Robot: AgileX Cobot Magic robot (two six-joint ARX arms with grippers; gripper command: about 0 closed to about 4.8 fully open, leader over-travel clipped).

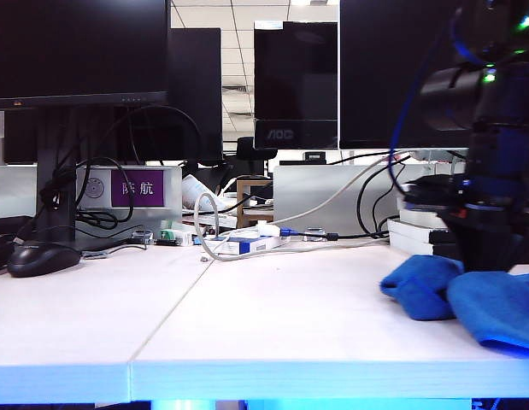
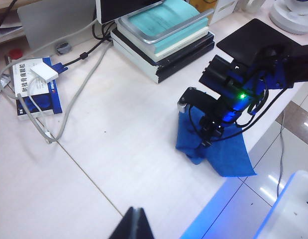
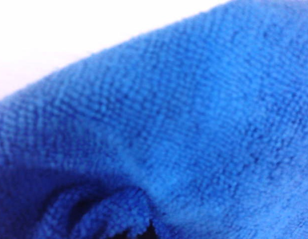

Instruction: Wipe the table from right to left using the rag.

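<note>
I can see the table (image 1: 273,316) from the front; it is white, with a thin seam running from the front edge toward the back. The rag (image 1: 456,299) is bright blue and fuzzy; it lies rumpled on the right part of the table, close to the front edge, and one corner hangs a little past that edge in the left wrist view.

My right arm (image 1: 495,145) comes down on the rag from above; in the left wrist view I see it dark and bent, with a small green light, its tip pushed into the cloth. My right gripper (image 2: 206,142) is squeezed tight; its own camera shows mostly blue fuzz pressed up close, with the white table at the upper left, so I say it is holding the rag.

My left gripper (image 2: 134,224) is up in the air above the table, well away from the rag; only its dark tips show, pressed together, with nothing in them.

Behind the rag sits a stack of books (image 2: 163,37); a grey cable (image 2: 69,107) loops over the table near a small box (image 2: 34,89). A black mouse (image 1: 42,258) rests far on the left; dark monitors (image 1: 76,51) stand along the back.
</note>
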